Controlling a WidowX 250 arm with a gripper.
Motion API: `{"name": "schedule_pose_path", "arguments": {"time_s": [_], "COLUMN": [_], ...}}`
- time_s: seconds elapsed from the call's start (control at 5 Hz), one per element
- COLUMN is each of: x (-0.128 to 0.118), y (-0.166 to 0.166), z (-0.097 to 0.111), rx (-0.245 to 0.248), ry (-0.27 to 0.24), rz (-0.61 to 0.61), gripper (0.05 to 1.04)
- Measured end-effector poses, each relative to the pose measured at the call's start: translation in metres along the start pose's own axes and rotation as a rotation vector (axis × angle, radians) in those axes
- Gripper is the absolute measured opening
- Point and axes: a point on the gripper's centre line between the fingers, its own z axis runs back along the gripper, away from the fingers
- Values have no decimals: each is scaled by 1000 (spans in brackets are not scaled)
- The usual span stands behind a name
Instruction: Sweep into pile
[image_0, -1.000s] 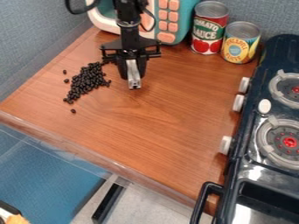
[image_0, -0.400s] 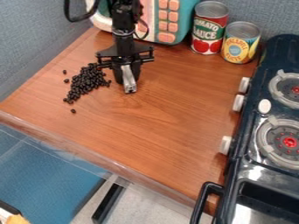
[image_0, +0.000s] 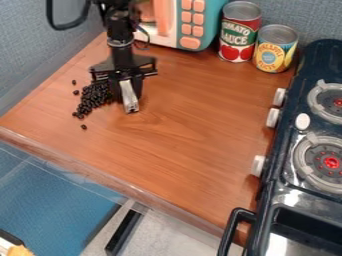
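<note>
Nearby, one stray black bean (image_0: 83, 127) lies apart on the wooden surface (image_0: 180, 150). Just beyond, the bean pile (image_0: 90, 101) sits partly hidden by the claw (image_0: 129, 103), which hangs beside it, silvery piece (image_0: 128, 94) at its lower end; apart or together, cannot tell. Farther back: toy microwave (image_0: 170, 40), red-labelled can (image_0: 238, 32), yellow-labelled can (image_0: 274, 52).

Small black beans (image_0: 91, 100) lie in a loose, uneven heap on the brown wooden counter (image_0: 174, 150), a few apart. A silver metal bar (image_0: 129, 96) slants down beside them.
</note>
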Motion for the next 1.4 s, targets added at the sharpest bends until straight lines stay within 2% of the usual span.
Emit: {"name": "schedule_pose_path", "arguments": {"time_s": [0.4,0.8,1.0,1.2,1.4], "x": [-14,-18,-18,-31,-44], "y": [16,22,4,-29,-37], "z": [5,4,23,49,51], "rx": [9,10,-63,-155,-171], "ry": [20,7,-35,-96,-106], "rz": [28,25,-74,-300,-480], "gripper": [385,385,385,385,385]}}
